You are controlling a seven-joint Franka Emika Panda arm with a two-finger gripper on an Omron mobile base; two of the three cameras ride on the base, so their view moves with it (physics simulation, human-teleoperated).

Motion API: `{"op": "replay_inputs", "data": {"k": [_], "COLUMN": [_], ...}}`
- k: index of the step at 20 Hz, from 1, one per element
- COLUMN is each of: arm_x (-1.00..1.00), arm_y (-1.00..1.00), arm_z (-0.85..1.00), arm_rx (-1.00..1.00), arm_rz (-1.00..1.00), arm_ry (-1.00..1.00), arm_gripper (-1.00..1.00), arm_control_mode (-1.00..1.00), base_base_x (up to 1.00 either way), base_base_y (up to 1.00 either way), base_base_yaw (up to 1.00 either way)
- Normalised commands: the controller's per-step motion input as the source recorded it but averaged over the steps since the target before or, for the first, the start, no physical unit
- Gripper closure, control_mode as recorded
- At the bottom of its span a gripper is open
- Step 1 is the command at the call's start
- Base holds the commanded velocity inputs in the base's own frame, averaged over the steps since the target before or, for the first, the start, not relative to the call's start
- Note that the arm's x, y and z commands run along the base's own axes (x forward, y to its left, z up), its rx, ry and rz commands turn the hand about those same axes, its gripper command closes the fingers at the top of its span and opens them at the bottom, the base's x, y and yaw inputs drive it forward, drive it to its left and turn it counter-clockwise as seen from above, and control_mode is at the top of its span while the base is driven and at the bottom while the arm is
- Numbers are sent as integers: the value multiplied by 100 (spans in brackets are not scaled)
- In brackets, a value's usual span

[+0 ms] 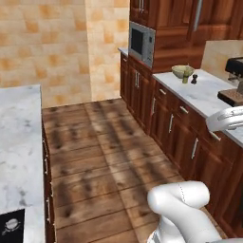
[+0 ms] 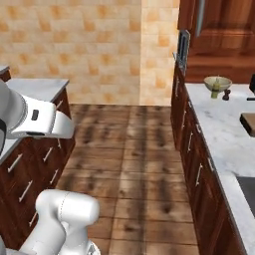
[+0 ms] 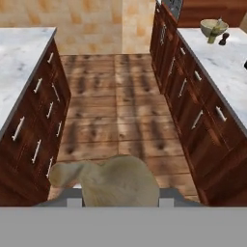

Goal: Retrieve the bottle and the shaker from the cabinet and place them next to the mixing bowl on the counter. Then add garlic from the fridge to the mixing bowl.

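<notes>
In the hand view a pale beige garlic bulb [image 3: 118,181] sits between the fingertips of my gripper [image 3: 118,197], which is shut on it, above the wooden floor of the aisle. At the far end of the right counter stands the olive-green mixing bowl [image 1: 182,70] [image 2: 217,81] [image 3: 211,26]. Just in front of the bowl stand the small green bottle [image 1: 185,79] [image 2: 215,92] [image 3: 213,36] and, to its right, the dark shaker [image 1: 193,79] [image 2: 226,94] [image 3: 223,40].
Dark wood cabinets line both sides of the aisle. A marble island counter [image 1: 19,142] runs along the left, a marble counter [image 1: 204,95] along the right. A microwave [image 1: 141,43] sits beyond the bowl, and a dark coffee machine [image 1: 235,69] stands further right.
</notes>
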Motion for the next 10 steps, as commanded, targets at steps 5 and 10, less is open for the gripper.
{"op": "replay_inputs", "data": {"k": [5,10], "arm_x": [0,0], "arm_y": [0,0], "arm_z": [0,0], "arm_rx": [0,0], "arm_rz": [0,0], "arm_ry": [0,0], "arm_gripper": [100,100], "arm_control_mode": [100,100], "base_base_x": [100,100], "base_base_y": [0,0], "base_base_yaw": [-5,-14]}}
